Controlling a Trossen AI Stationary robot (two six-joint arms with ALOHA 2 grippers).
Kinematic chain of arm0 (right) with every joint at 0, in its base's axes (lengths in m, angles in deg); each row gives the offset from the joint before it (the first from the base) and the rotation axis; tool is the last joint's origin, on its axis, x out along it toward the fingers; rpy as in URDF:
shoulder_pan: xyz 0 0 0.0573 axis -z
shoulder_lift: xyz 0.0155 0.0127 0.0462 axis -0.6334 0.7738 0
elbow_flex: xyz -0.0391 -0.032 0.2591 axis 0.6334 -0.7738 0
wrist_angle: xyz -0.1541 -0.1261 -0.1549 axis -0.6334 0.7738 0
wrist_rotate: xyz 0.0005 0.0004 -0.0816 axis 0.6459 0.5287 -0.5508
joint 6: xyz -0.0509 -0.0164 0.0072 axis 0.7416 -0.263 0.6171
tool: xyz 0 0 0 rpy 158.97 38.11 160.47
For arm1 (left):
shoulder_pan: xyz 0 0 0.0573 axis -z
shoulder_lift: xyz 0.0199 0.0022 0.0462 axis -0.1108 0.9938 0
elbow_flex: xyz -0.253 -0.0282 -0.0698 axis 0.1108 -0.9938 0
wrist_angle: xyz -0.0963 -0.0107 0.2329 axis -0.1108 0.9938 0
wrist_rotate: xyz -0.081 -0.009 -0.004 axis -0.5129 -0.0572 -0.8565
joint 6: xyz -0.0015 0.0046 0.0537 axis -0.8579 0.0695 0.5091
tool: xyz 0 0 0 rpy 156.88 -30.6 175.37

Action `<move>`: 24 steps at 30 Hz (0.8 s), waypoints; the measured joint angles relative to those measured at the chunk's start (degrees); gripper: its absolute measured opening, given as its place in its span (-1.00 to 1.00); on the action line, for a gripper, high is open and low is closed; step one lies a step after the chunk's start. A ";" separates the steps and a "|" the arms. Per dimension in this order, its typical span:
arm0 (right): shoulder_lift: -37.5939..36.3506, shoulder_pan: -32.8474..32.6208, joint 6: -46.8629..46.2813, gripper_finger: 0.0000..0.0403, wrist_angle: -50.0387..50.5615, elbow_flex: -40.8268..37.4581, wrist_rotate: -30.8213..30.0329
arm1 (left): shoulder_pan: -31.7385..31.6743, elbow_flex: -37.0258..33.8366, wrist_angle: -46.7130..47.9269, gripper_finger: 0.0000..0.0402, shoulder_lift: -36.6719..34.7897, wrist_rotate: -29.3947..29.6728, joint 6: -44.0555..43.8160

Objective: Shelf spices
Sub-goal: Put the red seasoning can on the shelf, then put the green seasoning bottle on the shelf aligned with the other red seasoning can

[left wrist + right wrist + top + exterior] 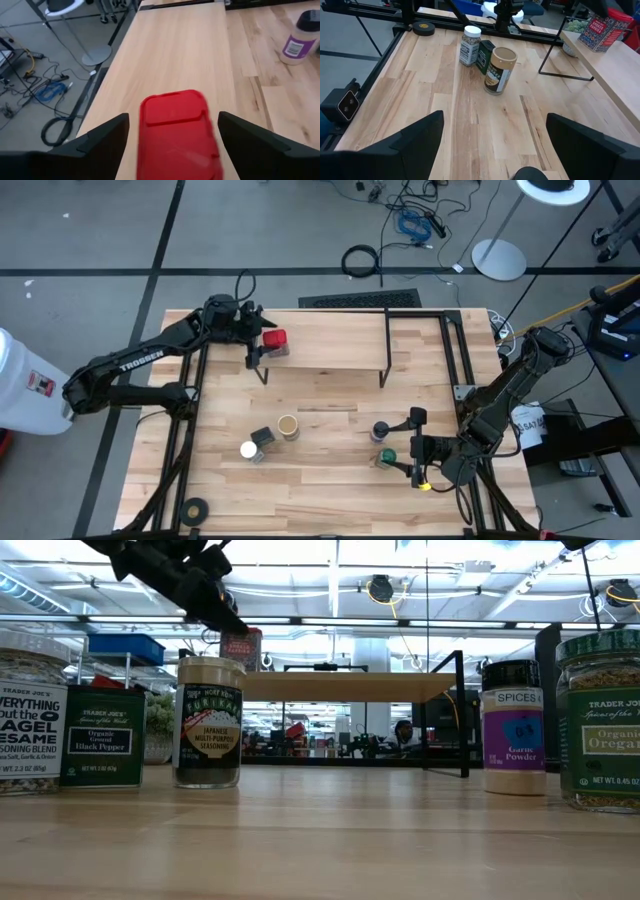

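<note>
Seen from above, a low narrow shelf with a light wooden top board and thin black legs (325, 356) is set at the far middle of the wooden table (330, 490). A red rectangular tin (274, 341) stands on the shelf's left end, and the left gripper (262, 330) is placed at it, fingers spread to either side. In front of the shelf, on the table, are grouped a white-lidded jar (249, 450), a dark square tin (262, 437) and a tan-lidded cylinder (288, 426); to their right stand a dark-lidded jar (381, 430) and a green-lidded jar (386, 457). The right gripper (415, 448) is held just right of those two jars, fingers wide apart and empty. A black tape roll (194, 508) lies at the near left corner.

From table height, the red tin (241, 649) is seen on the shelf board (345, 686).

Past the left wrist, both fingers (102, 137) flank the red tin (177, 132) with gaps visible.

Past the right wrist, the fingers (420, 135) are spread.
</note>
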State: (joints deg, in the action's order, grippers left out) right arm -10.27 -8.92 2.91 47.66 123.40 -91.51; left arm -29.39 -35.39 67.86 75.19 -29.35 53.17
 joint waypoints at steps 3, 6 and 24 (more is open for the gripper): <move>0.00 0.00 0.00 0.69 0.04 0.00 0.00 | 0.94 0.00 -0.35 0.57 -0.49 -0.09 -0.02; 0.00 -0.01 0.00 0.69 0.04 0.00 0.00 | 1.80 0.00 -0.93 0.57 -1.68 -0.22 -0.04; 0.00 0.01 0.00 0.69 0.13 0.00 0.00 | 11.79 0.00 1.08 0.54 -20.34 0.83 -9.87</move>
State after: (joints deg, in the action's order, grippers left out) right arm -10.27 -8.90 2.92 47.79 123.40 -91.51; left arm -17.60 -35.39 68.94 54.85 -28.51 43.31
